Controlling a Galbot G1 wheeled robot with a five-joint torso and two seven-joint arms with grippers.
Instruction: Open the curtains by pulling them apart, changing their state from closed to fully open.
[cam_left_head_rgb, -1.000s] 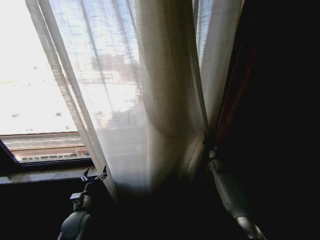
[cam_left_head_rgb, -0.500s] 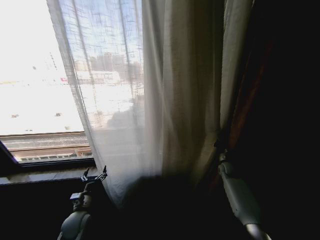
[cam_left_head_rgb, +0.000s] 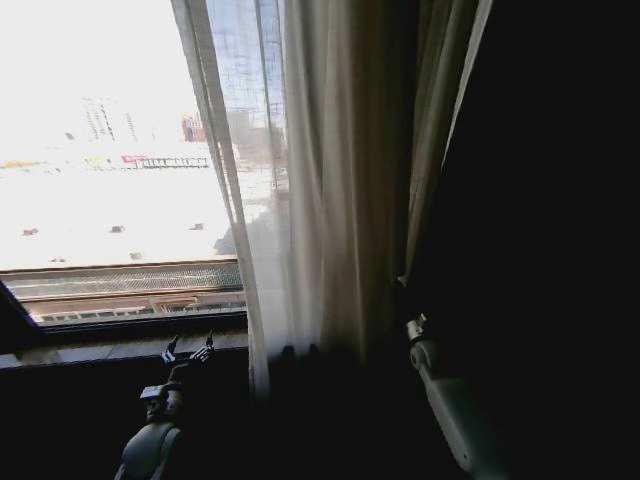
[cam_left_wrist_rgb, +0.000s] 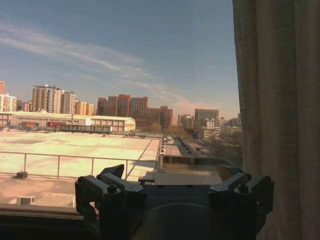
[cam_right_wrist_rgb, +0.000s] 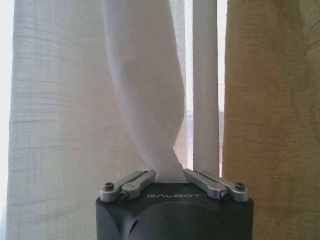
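Curtains (cam_right_wrist_rgb: 150, 100) pinched in right gripper (cam_right_wrist_rgb: 170, 176), fingertips hidden.

Curtains (cam_left_head_rgb: 330, 180) bunched right of window (cam_left_head_rgb: 110, 150); left tool (cam_left_head_rgb: 188, 350) below sill; right tool (cam_right_wrist_rgb: 170, 175) clamping curtain fold.

Left arm (cam_left_head_rgb: 150, 445): pale grey-green rounded shell, narrowing to a dark wrist collar. Left gripper (cam_left_head_rgb: 187, 350): black body, small black fingers with pale bases. In the left wrist view, left gripper (cam_left_wrist_rgb: 172, 172) shows blocky black finger mounts, each with a round screw head on top.

Right arm (cam_left_head_rgb: 450, 410): off-white smooth casing, small pale fitting at the wrist. Right gripper (cam_right_wrist_rgb: 170, 176): matte dark grey housing marked "GALBOT" in pale letters; silver metal link bars, black screws at the ends.
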